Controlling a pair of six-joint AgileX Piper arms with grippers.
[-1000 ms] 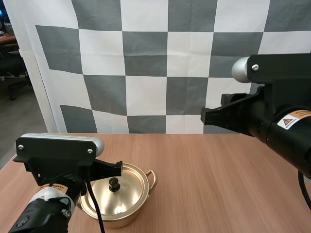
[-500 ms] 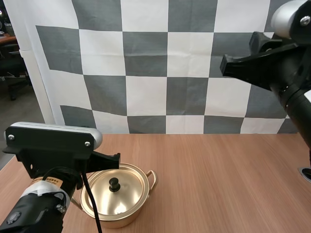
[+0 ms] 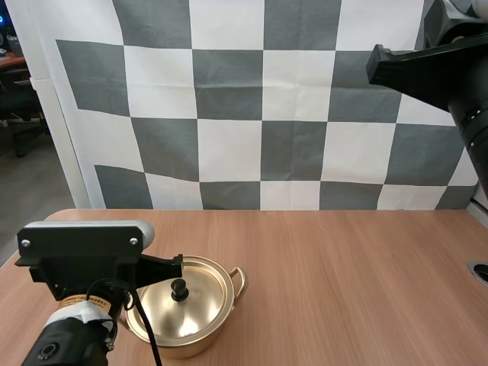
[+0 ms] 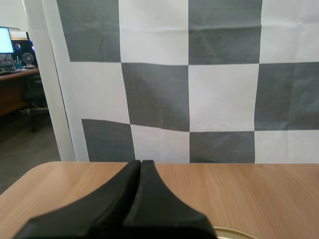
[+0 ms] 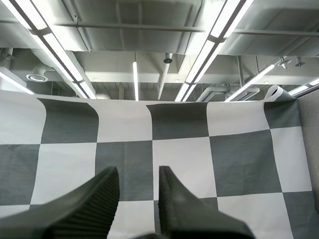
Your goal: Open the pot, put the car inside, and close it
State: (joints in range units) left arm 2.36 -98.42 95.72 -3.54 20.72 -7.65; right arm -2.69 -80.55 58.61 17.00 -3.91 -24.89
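High view, pot upright, lid on

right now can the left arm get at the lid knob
Probably yes: the left gripper sits close by the knob on the lid, with nothing between them, though it is shut and must open first.

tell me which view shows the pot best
The high view: the whole pot sits on the table, lid and knob on, by the left gripper. The left wrist view catches a sliver of its rim beyond the shut fingers. The right wrist view faces upward.
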